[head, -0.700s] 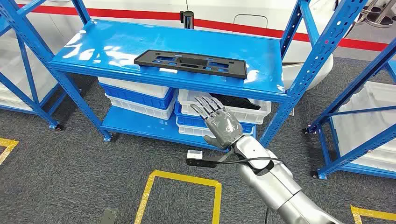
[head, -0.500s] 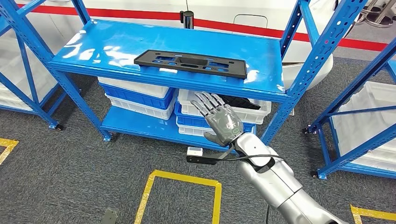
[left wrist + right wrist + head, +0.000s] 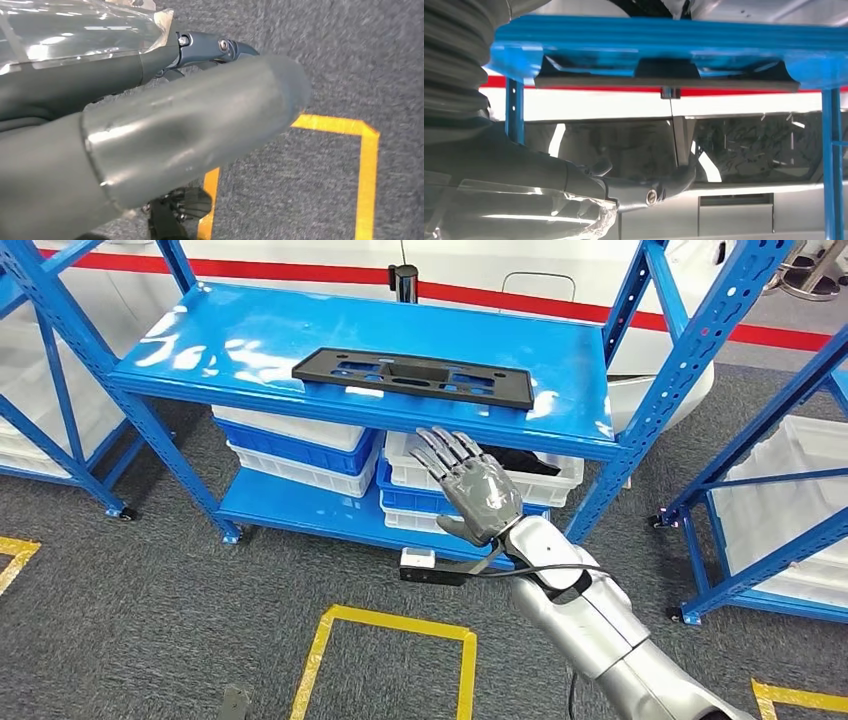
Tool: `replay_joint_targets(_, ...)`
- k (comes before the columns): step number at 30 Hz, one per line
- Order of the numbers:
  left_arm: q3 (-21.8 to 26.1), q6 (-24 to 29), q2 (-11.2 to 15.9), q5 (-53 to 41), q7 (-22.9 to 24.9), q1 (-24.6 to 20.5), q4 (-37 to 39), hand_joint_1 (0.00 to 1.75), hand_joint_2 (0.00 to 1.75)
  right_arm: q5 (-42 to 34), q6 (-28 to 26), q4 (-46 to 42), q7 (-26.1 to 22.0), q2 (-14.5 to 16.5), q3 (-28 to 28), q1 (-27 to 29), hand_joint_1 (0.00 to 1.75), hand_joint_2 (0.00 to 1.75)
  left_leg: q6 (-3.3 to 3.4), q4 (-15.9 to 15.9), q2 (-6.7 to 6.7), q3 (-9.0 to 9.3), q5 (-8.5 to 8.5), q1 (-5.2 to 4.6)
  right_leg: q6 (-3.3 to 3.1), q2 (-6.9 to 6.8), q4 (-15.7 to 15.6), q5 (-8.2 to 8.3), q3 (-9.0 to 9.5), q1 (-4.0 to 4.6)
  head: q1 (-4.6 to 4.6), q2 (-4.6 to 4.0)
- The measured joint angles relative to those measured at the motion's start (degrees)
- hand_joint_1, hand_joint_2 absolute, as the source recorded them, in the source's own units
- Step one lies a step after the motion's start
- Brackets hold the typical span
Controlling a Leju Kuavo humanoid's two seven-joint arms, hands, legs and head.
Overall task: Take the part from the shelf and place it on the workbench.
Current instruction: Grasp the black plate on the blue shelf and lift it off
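Long flat black part (image 3: 412, 378), cut-out slots, lying flat on blue shelf (image 3: 230, 345) top

Painted metal shelf (image 3: 250, 335) with a glossy blue deck that mirrors the lights; on it a matt black plastic part (image 3: 412, 377). Below sit smooth plastic bins (image 3: 290, 445) — white and blue — over rough, speckled grey carpet floor (image 3: 150, 630) marked with yellow tape. The right hand (image 3: 478, 498) is dull grey, on a satin silver metal arm (image 3: 600, 640).
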Motion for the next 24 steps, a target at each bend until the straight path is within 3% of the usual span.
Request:
replay_joint_targets(3, 0.03, -0.01, 0.01, 0.08, 0.03, 0.02, 0.05, 0.00, 0.00, 0.15, -0.04, -0.06, -0.14, 0.02, -0.11, 0.02, 0.00, 1.75, 0.09, -0.13, 0.48, 0.34, -0.12, 0.24, 0.06, -0.90, 9.89, -3.51, -5.86, -0.24, 0.31, 0.00)
replay_joint_targets(5, 0.03, -0.01, -0.04, 0.08, 0.03, 0.08, 0.09, 0.00, 0.00, 0.21, -0.04, -0.05, -0.22, -0.09, -0.16, 0.38, 0.00, 1.75, -0.40, -0.09, 0.61, 0.65, -0.52, 0.56, 0.80, -1.11, 12.47, -3.60, -8.15, -0.66, 0.31, 0.00)
replay_joint_targets(6, 0.04, -0.01, -0.05, 0.08, 0.04, 0.12, 0.10, 0.00, 0.00, 0.22, -0.04, -0.05, -0.26, -0.15, -0.23, 0.50, 0.00, 1.75, -0.80, -0.07, 0.63, 0.99, -0.85, 0.86, 1.41, -1.26, 10.46, -2.25, -7.65, -0.96, 0.29, 0.00)
replay_joint_targets(8, 0.05, -0.04, -0.02, 0.09, 0.04, 0.17, 0.11, 0.00, 0.00, 0.21, -0.07, -0.06, -0.31, -0.30, -0.42, 0.61, 0.00, 1.75, -1.89, -0.07, 0.69, 1.93, -1.79, 1.42, 2.76, -1.83, 2.73, 1.56, -4.61, -1.57, 0.39, 0.00)
replay_joint_targets(9, 0.05, -0.07, 0.05, 0.14, 0.04, 0.15, 0.12, 0.00, 0.00, 0.19, -0.08, -0.07, -0.34, -0.37, -0.47, 0.62, 0.00, 1.75, -2.50, -0.09, 0.76, 2.34, -2.29, 1.59, 2.74, -2.15, -0.47, 2.23, -3.37, -1.55, 0.54, 0.00)
replay_joint_targets(10, 0.04, -0.09, 0.11, 0.18, 0.03, 0.13, 0.12, 0.00, 0.00, 0.18, -0.10, -0.11, -0.38, -0.40, -0.49, 0.66, 0.00, 1.75, -3.10, -0.22, 0.86, 2.61, -2.74, 1.60, 2.30, -2.42, -2.27, 2.43, -2.45, -1.34, 0.63, 0.00)
replay_joint_targets(12, 0.03, -0.11, 0.20, 0.27, -0.03, 0.16, 0.13, 0.00, 0.00, 0.15, -0.14, -0.22, -0.45, -0.53, -0.62, 0.75, 0.00, 1.75, -4.04, -0.16, 1.08, 3.23, -3.15, 1.64, 0.29, -2.35, -2.67, 1.37, -1.89, -1.00, 0.56, 0.00)
replay_joint_targets(14, 0.03, -0.14, 0.20, 0.27, -0.13, 0.10, 0.12, 0.00, 0.00, 0.15, -0.17, -0.43, -0.47, -0.57, -0.88, 0.77, 0.00, 1.75, -4.52, 1.87, 1.24, 2.68, -2.59, 2.00, -1.13, -1.89, -2.66, 1.17, -0.79, -1.17, 0.27, 0.00)
replay_joint_targets(16, 0.02, -0.13, 0.20, 0.26, -0.20, -0.08, 0.12, 0.00, 0.00, 0.15, -0.19, -0.58, -0.49, -0.55, -0.99, 0.67, 0.00, 1.75, -4.64, 8.42, 1.19, -1.38, -1.90, 2.16, -2.26, -1.59, -2.93, 0.34, 0.83, -0.97, -0.04, 0.00)
replay_joint_targets(18, -0.01, -0.07, 0.19, 0.25, -0.21, 0.00, 0.14, 0.00, 0.00, 0.13, -0.19, -0.61, -0.56, -0.59, -0.98, 0.75, 0.00, 1.75, -4.65, 15.71, 1.04, -7.14, -4.01, 1.93, -3.11, -1.34, -3.39, -0.81, 2.57, -0.56, -0.33, 0.00)
replay_joint_targets(20, 0.00, -0.03, 0.22, 0.26, -0.21, 0.25, 0.17, 0.00, 0.00, 0.12, -0.19, -0.61, -0.63, -0.60, -0.96, 0.90, 0.00, 1.75, -4.41, 17.53, 0.98, -11.14, -7.35, 1.62, -3.47, -0.89, -3.71, -2.18, 4.56, -0.18, -0.37, 0.00)
replay_joint_targets(21, 0.00, -0.02, 0.25, 0.26, -0.21, 0.33, 0.19, 0.00, 0.00, 0.12, -0.19, -0.61, -0.64, -0.60, -0.96, 0.93, 0.00, 1.75, -4.15, 16.08, 0.98, -11.99, -7.72, 1.45, -3.53, -0.68, -3.78, -2.96, 5.64, -0.05, -0.37, 0.00)
replay_joint_targets(22, 0.01, -0.02, 0.27, 0.26, -0.21, 0.37, 0.20, 0.00, 0.00, 0.12, -0.19, -0.61, -0.64, -0.60, -0.96, 0.93, 0.00, 1.75, -3.74, 13.05, 0.97, -12.07, -6.07, 1.26, -3.53, -0.52, -3.85, -3.83, 6.68, 0.05, -0.39, 0.00)
replay_joint_targets(24, -0.01, -0.02, 0.31, 0.25, -0.20, 0.42, 0.26, 0.00, 0.00, 0.10, -0.19, -0.60, -0.65, -0.59, -0.95, 0.92, 0.00, 1.75, -2.73, 6.22, 0.84, -11.17, 0.78, 0.76, -3.35, -0.23, -4.17, -5.53, 8.49, 0.32, -0.43, 0.00)
